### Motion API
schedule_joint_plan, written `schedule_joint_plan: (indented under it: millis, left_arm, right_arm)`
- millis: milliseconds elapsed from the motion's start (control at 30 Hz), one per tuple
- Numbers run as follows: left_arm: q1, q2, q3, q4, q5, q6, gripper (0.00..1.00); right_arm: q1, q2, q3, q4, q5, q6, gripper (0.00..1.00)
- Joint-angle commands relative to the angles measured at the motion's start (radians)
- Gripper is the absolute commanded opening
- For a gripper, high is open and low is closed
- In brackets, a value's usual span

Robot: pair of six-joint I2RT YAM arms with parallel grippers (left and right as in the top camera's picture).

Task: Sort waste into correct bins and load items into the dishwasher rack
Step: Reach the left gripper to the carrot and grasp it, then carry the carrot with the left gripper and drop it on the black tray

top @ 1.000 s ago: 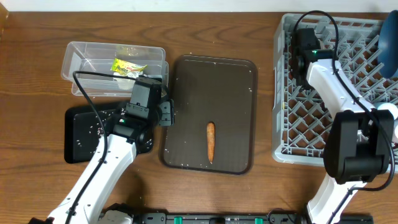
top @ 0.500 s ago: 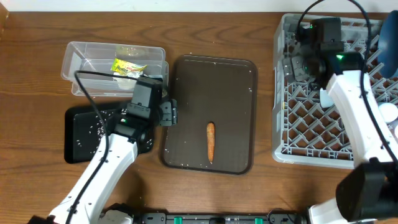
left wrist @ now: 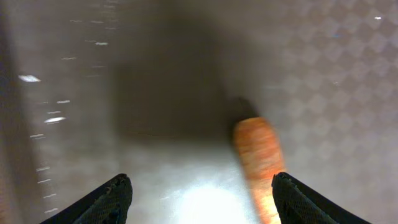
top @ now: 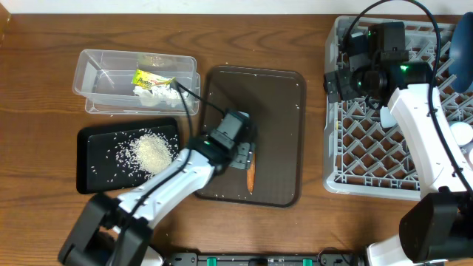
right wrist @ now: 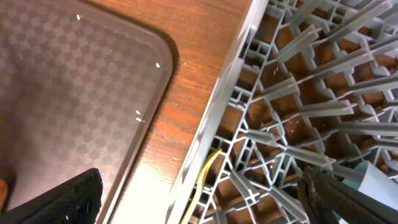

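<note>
Left jaws stand released over the carrot piece (left wrist: 258, 165), right jaws likewise released; it looks light, firm and roll-prone, so grasp across mid-length.

A brown wooden bench (top: 44, 222) with darker grain running left to right fills most of the overhead view, with a white strip beyond its far edge. Its smooth top takes soft, even light from above and carries only faint shadows. The right wrist view shows a strip of the same reddish-brown wood with fine grain lines. A black rail with green fittings (top: 281, 260) lies along the near edge.
</note>
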Motion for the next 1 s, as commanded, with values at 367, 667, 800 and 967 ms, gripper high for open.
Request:
schedule_joint_plan:
  millis: [367,667,800,967]
  left_arm:
    - [-0.090,0.138,0.012,0.095,-0.005,-0.257,0.74]
    - [-0.090,0.188,0.012,0.113,-0.006,-0.284,0.65]
    - [-0.091,0.193,0.012,0.121,-0.005,-0.284,0.51]
    - [-0.090,0.193,0.012,0.130,-0.005,-0.284,0.36]
  right_arm:
    - [-0.008,0.005,0.001,-0.002,-0.018,0.008,0.99]
    - [-0.008,0.005,0.001,-0.009,-0.018,0.008,0.99]
    - [-0.008,0.005,0.001,-0.011,-0.018,0.008,0.99]
    - [-0.007,0.005,0.001,-0.013,-0.018,0.008,0.99]
